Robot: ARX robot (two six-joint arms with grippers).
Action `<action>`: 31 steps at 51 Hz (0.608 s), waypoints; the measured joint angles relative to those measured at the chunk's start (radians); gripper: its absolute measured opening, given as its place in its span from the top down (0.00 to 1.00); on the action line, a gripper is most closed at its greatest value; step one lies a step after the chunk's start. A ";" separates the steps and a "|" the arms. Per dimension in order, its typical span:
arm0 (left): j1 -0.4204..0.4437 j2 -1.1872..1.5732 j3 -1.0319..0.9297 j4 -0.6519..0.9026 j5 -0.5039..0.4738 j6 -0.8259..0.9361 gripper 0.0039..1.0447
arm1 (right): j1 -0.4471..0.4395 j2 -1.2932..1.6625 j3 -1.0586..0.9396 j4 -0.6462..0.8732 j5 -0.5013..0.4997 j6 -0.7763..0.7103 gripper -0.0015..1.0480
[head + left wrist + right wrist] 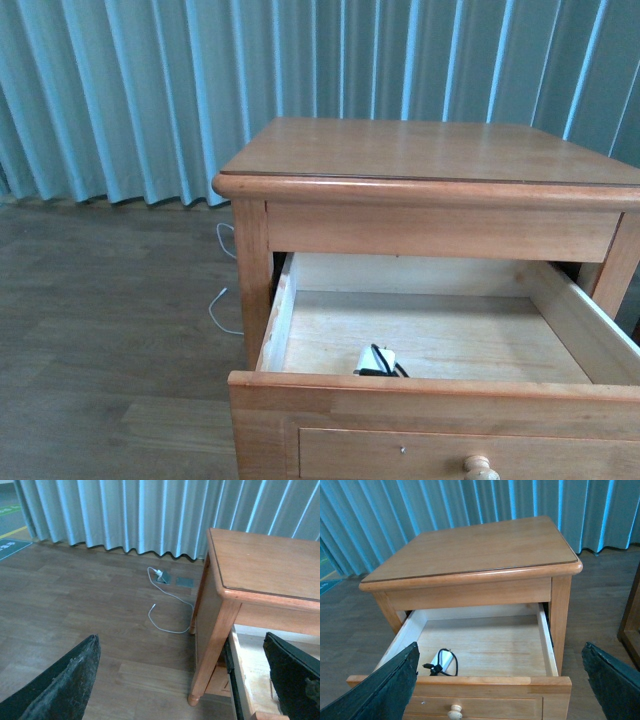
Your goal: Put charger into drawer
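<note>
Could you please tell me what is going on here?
The charger lies inside the drawer, close to its front wall. The drawer is pulled well out of the cabinet. Nothing is holding the charger. The left end effector and the right end effector are both open and empty, and neither touches the cabinet.

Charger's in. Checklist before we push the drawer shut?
1. Charger fully inside the drawer: ok, it lies on the floor by the front wall.
2. Black cable below the rim, nothing hanging over: ok.
3. Left hand open and empty: ok.
4. Right hand open and empty: ok.
5. Knob clear of obstructions: ok.
6. Drawer runners free: cannot tell, hidden.
</note>
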 joint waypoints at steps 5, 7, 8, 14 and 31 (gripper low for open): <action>-0.004 -0.087 -0.026 -0.042 -0.034 -0.011 0.05 | 0.000 0.000 0.000 0.000 0.000 0.000 0.08; -0.004 -0.090 -0.026 -0.042 -0.036 -0.015 0.05 | 0.000 0.000 0.000 0.000 0.000 0.000 0.08; -0.004 -0.089 -0.026 -0.043 -0.035 -0.015 0.05 | 0.000 0.000 0.000 0.000 0.000 0.000 0.08; -0.005 -0.086 -0.027 -0.043 -0.033 -0.019 0.05 | 0.000 0.000 0.000 0.000 0.000 0.000 0.08; 0.177 -0.236 -0.222 0.014 0.307 0.089 0.60 | 0.000 0.000 0.000 0.000 -0.001 0.000 0.08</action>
